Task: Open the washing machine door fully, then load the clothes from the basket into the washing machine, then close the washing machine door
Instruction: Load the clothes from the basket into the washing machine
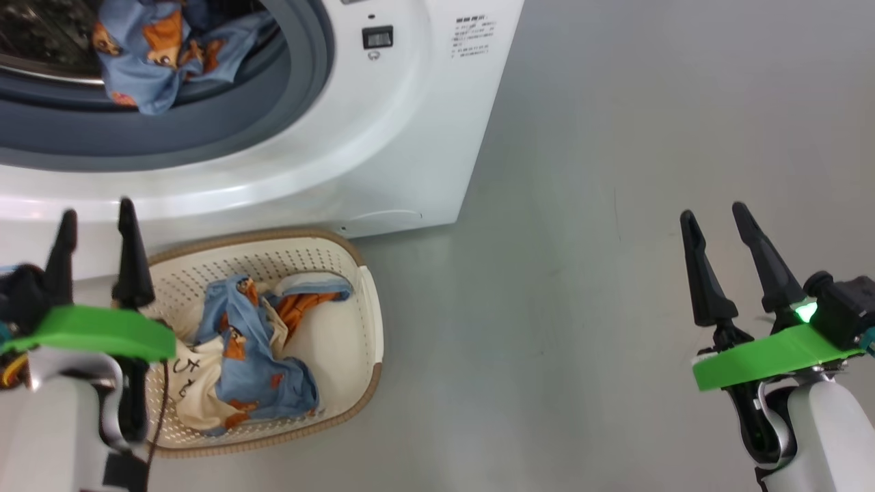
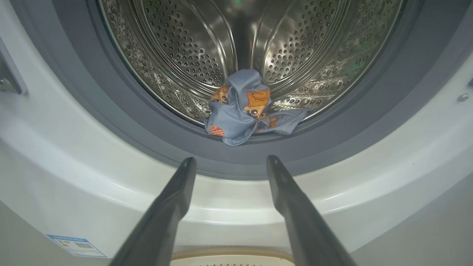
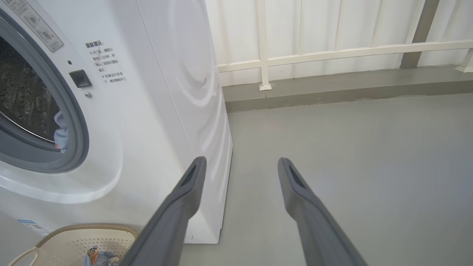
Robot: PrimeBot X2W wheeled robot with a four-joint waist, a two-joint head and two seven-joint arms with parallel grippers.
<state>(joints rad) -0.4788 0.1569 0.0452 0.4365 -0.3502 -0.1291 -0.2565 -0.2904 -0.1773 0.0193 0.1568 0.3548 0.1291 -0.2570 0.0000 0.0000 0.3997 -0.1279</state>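
Head view is showing the basket (image 1: 366, 321) sitting just beside the washer (image 1: 410, 137) and holding blue clothes (image 1: 256, 355) over what looks like a cream piece (image 1: 195, 396), one blue garment (image 2: 247, 107) is lying at the drum (image 2: 295, 44) lip, and the left gripper (image 1: 97, 209) and right gripper (image 1: 712, 210) are hanging wide apart, gripping nothing.

Left side of the basket (image 1: 372, 328) behind the left hand (image 1: 97, 208); drum (image 1: 34, 41) top off-frame; label print (image 1: 472, 37) unreadably small.
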